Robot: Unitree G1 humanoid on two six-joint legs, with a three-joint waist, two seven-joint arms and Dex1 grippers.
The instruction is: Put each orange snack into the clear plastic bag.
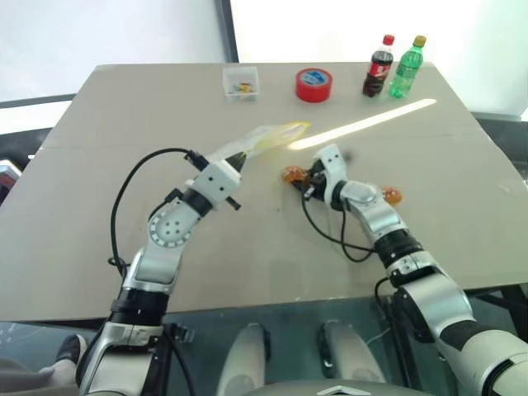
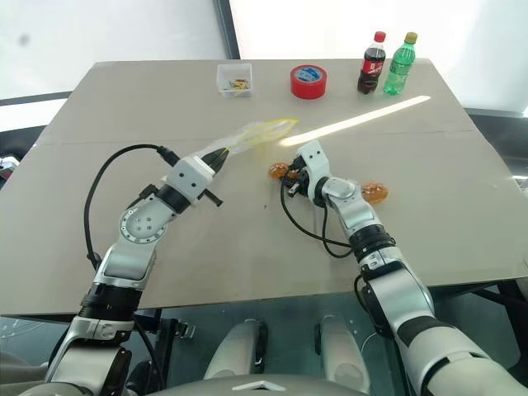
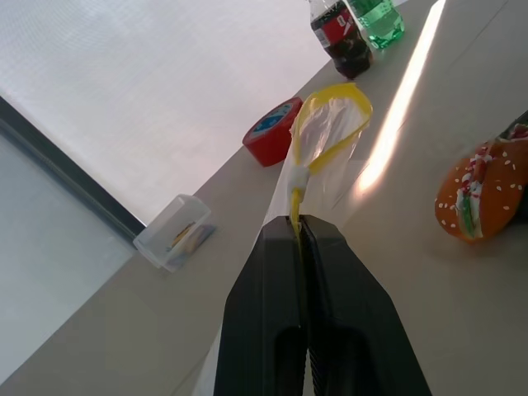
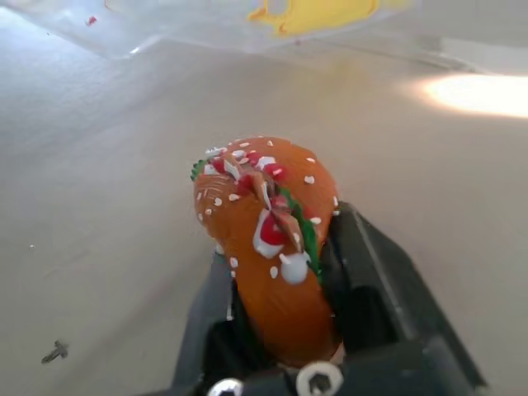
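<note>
left gripper (image 3: 301, 239) clenched on the yellow zip edge of the clear plastic bag (image 1: 262, 137), held up at centre frame. right gripper (image 4: 285, 247) grasping one orange snack (image 4: 264, 239) just right of centre. second orange snack (image 1: 393, 196) on the table (image 1: 99, 165), further right.

The orange snack (image 4: 268, 239) in the right tool (image 4: 285, 272) is glossy orange, flecked with white speckles, with red, white and green bands printed like a burger filling; the second orange snack (image 1: 392, 196) is the same orange. The clear plastic bag (image 3: 326, 136) is see-through with a yellow strip round its mouth. The left tool (image 3: 305, 239) has black fingers (image 3: 272, 313). The surface (image 1: 124, 124) is plain beige. The tape roll (image 1: 313, 84) is red with a blue centre. One bottle (image 1: 379, 66) is dark with a red cap, the other bottle (image 1: 407, 68) green with a yellow cap.
</note>
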